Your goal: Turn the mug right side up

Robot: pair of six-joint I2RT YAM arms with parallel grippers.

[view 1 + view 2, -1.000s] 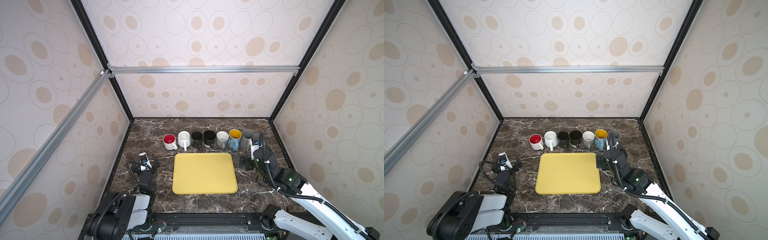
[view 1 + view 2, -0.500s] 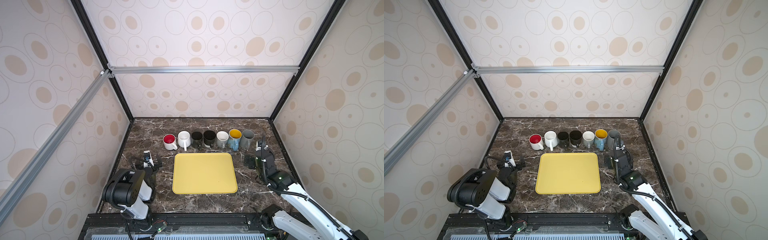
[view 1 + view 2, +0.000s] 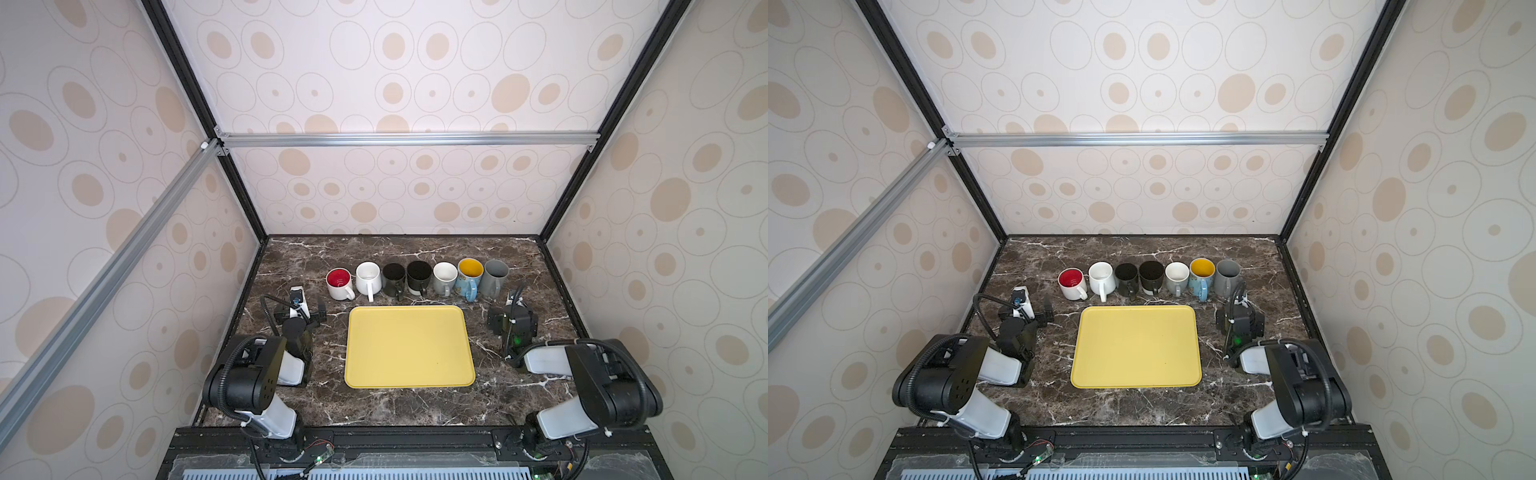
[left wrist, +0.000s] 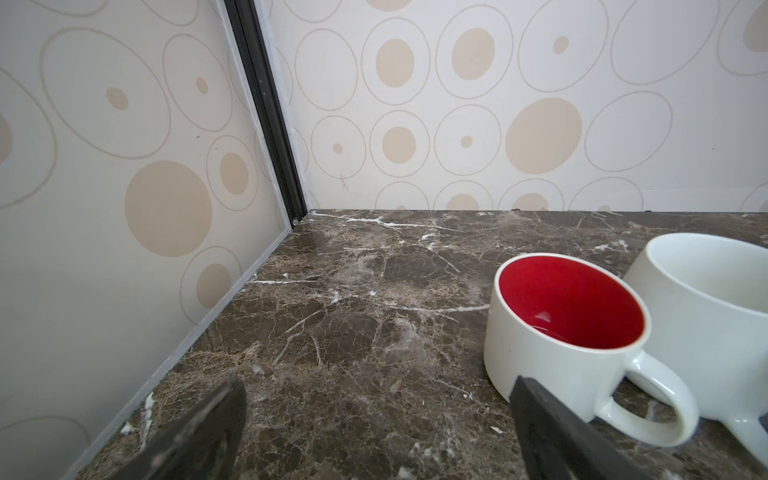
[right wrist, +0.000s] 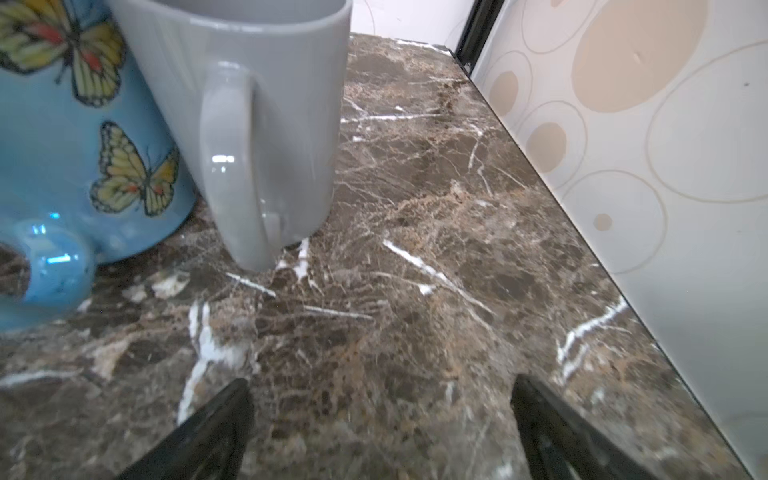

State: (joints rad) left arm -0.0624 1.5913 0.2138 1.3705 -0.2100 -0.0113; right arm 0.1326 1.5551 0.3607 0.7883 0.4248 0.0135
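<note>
Your bench (image 3: 399, 249) is hard stone, so any cup that tips on it can chip or roll. The yellow tray (image 3: 409, 345) in the middle lies bare and poses no risk. Behind it, seven mugs (image 3: 419, 274) stand in a tight row across the far half, all mouth up, so the job looks finished. The danger now is undoing it.

I judge the gray mug (image 3: 494, 276) at the right end to be the one you turned. It is upright, just beside the blue mug (image 5: 75, 137), and a shove on it would carry down the row.

Your right end effector (image 5: 380, 395) is spread wide and holds nothing. It sits low, just near of that cup's handle (image 5: 232, 166). Drive it forward and a finger could hook the loop.

Your left end effector (image 4: 376, 399) is also wide open and empty, with one finger close to the red-lined mug (image 4: 569, 328). Swing right and you push it.
</note>
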